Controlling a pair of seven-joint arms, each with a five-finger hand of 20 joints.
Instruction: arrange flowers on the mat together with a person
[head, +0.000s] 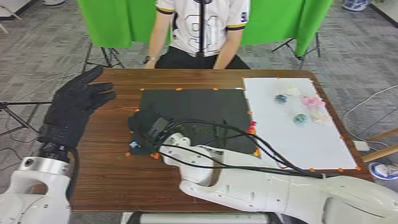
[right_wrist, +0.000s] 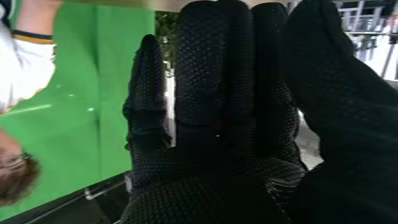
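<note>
At the table's left side the left hand (head: 82, 97) is open, its fingers pointing to the far side. The right hand (head: 145, 125) is at the left edge of the black mat (head: 191, 102), dark against it. In the right wrist view the right hand (right_wrist: 213, 115) has straight fingers, with nothing visible held. A small blue-and-white flower (head: 135, 145) lies by the mat's near left corner, close to the right hand. Red flowers (head: 252, 128) show at the mat's right edge. On the white sheet (head: 298, 145) are blue (head: 281, 98), pink (head: 313, 102), teal (head: 300, 118) and cream (head: 291, 91) flowers.
The right forearm and its black cables (head: 222, 165) cross over the near part of the black mat and the white sheet's near edge. Orange markers (head: 178, 89) line the mats. Brown wooden table (head: 111, 180) surrounds the black mat's left and near sides.
</note>
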